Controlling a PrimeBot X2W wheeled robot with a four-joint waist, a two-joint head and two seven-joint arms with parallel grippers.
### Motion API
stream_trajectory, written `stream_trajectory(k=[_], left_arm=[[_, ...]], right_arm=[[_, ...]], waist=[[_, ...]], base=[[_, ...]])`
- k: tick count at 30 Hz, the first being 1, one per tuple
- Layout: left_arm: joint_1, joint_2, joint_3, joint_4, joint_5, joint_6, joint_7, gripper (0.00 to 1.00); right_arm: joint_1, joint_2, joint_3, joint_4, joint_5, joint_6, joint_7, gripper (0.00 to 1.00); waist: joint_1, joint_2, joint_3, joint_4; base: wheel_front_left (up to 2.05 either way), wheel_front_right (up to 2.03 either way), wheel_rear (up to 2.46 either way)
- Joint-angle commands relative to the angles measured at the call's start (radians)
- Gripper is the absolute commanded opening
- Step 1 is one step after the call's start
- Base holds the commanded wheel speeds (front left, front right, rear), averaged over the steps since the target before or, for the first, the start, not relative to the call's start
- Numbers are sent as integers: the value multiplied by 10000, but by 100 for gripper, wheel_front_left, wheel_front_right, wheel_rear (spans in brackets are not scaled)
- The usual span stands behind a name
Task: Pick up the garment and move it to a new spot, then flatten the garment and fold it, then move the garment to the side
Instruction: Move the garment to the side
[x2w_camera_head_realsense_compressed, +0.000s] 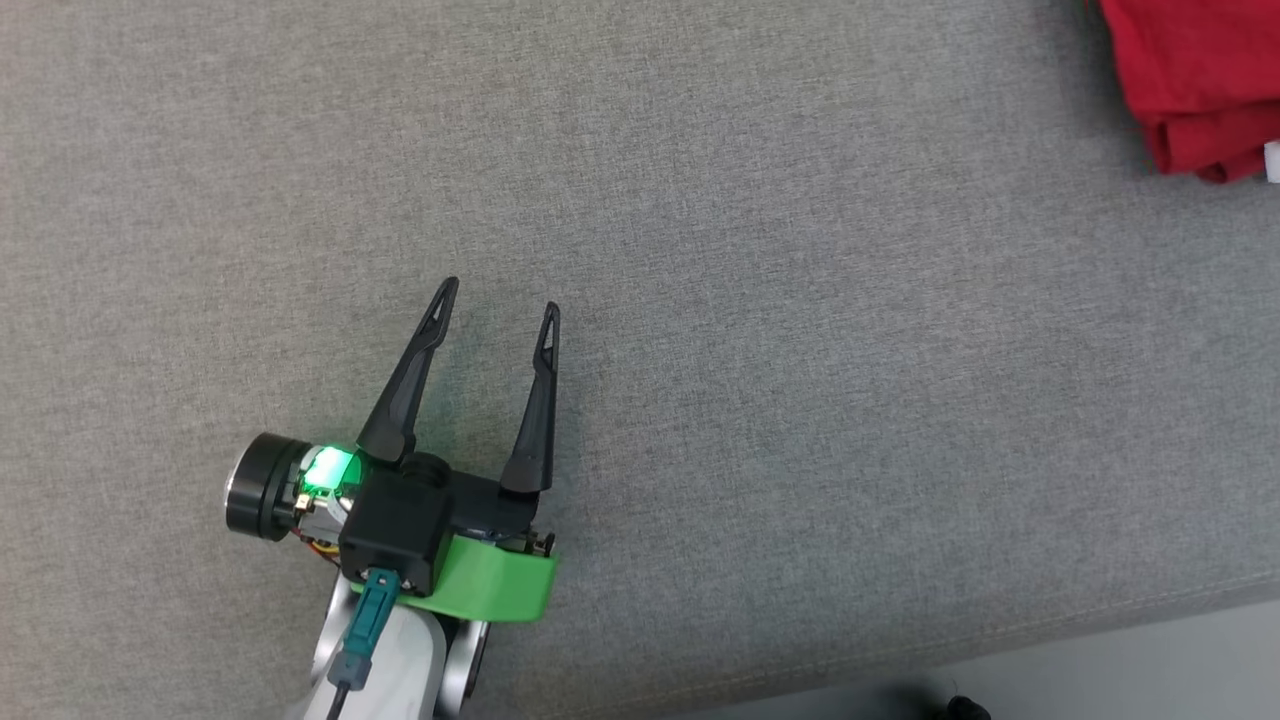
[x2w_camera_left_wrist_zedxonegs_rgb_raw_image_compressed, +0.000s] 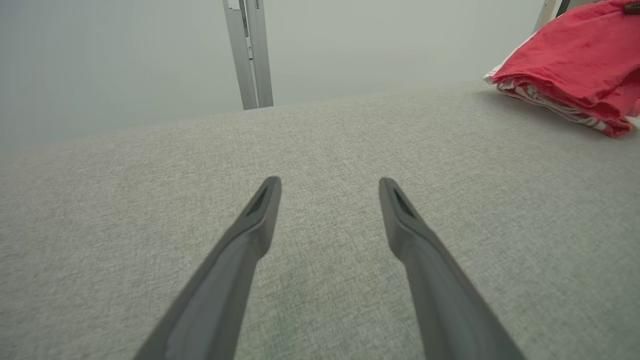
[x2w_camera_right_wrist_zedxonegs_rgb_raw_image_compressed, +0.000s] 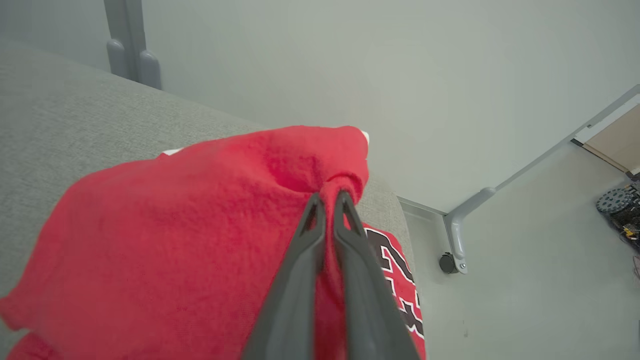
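Head view: the left pincer (x2w_camera_head_realsense_compressed: 500, 297) hangs released over the bare middle of the grey fabric-covered counter (x2w_camera_head_realsense_compressed: 800, 350), its two dark fingers spread and holding nothing. The red garment (x2w_camera_head_realsense_compressed: 1190, 80) lies at the far right corner, cut off by the top and right edges, so its full outline cannot be made out.

Left wrist view: the spread left pincer (x2w_camera_left_wrist_zedxonegs_rgb_raw_image_compressed: 330, 183) points across the counter. The garment (x2w_camera_left_wrist_zedxonegs_rgb_raw_image_compressed: 575, 65) appears as a folded stack at the far right, with white striped layers at its near edge, partly out of frame.

Right wrist view: the right pincer (x2w_camera_right_wrist_zedxonegs_rgb_raw_image_compressed: 330, 196) is clenched on a raised fold of the garment (x2w_camera_right_wrist_zedxonegs_rgb_raw_image_compressed: 175, 225), near the counter's right edge. Black-and-white lettering (x2w_camera_right_wrist_zedxonegs_rgb_raw_image_compressed: 395, 280) is partly hidden behind the fingers and unreadable. A grey frame leg (x2w_camera_right_wrist_zedxonegs_rgb_raw_image_compressed: 457, 235) stands on the floor beyond.
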Motion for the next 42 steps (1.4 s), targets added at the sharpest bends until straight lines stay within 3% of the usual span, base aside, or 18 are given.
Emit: stream_trajectory(k=[1,11,23,24,25,26,33,42], left_arm=[[-164,91,29,-34,55,-44,1,100],[-293,124,-27,-74,109,-47,1,100],[-437,247,19,-204,110,24,1,100],[-445,258,16,-199,109,22,1,100],[-450,260,10,-187,110,25,1,100],[-453,262,-1,-170,112,34,1,100],[-461,283,-5,-125,102,92,1,100],[5,244,183,68,-128,258,1,100]], right_arm=[[140,-130,-118,136,-8,-18,1,0],[748,-97,-1228,1525,-49,-18,-171,0],[478,360,-2544,3030,-1531,-19,-380,0],[421,446,-2668,3128,-1649,-19,-385,4],[401,532,-2755,3201,-1776,-19,-388,41],[373,624,-2888,3296,-1961,-19,-389,100],[333,1094,-4204,2741,-3613,-19,-379,100],[2264,3201,-5587,386,-5516,-18,-373,100]], waist=[[-1,0,78,71],[-1,0,341,329],[-1,0,479,507],[-1,0,475,509],[-1,0,464,508],[-1,0,444,505],[-1,0,317,468],[-1,0,-839,379]], base=[[0,0,0],[0,0,0],[0,0,0],[0,0,0],[0,0,0],[0,0,0],[0,0,0],[0,0,0]])
